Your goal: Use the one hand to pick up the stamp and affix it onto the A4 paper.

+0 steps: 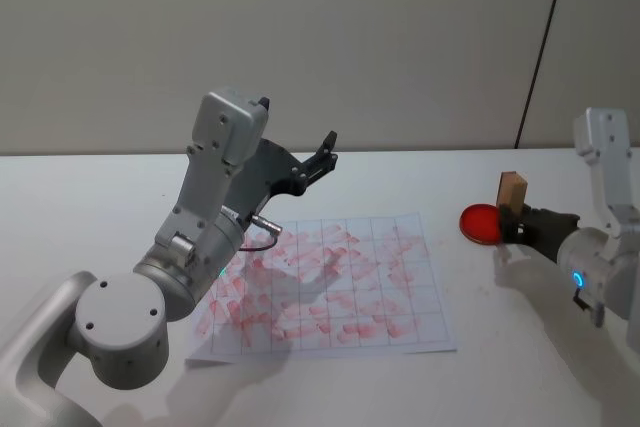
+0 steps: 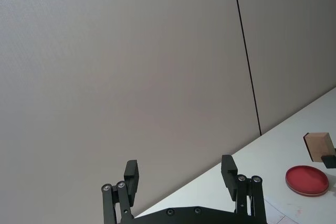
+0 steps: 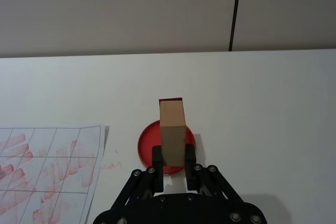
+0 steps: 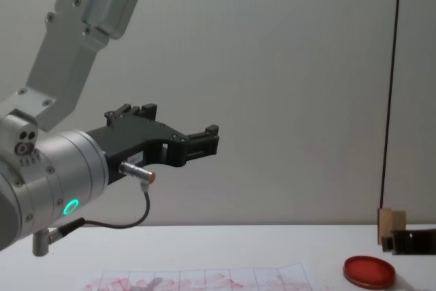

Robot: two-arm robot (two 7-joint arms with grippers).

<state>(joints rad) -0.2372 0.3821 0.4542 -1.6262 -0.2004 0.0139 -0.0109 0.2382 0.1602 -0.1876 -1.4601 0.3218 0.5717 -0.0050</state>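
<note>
Between the right tool's (image 3: pixel 172 162) closed fingers stands the stamp (image 3: pixel 172 132), upright above the red disc (image 3: pixel 147 145); left tool (image 2: pixel 181 176) hangs open.

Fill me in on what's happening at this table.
The right gripper is shut on the stamp, holding the wooden block upright by the red ink pad, to the right of the A4 paper. The paper's grid already carries many reddish marks. The left gripper is raised above the table with its fingers open, holding nothing.
</note>
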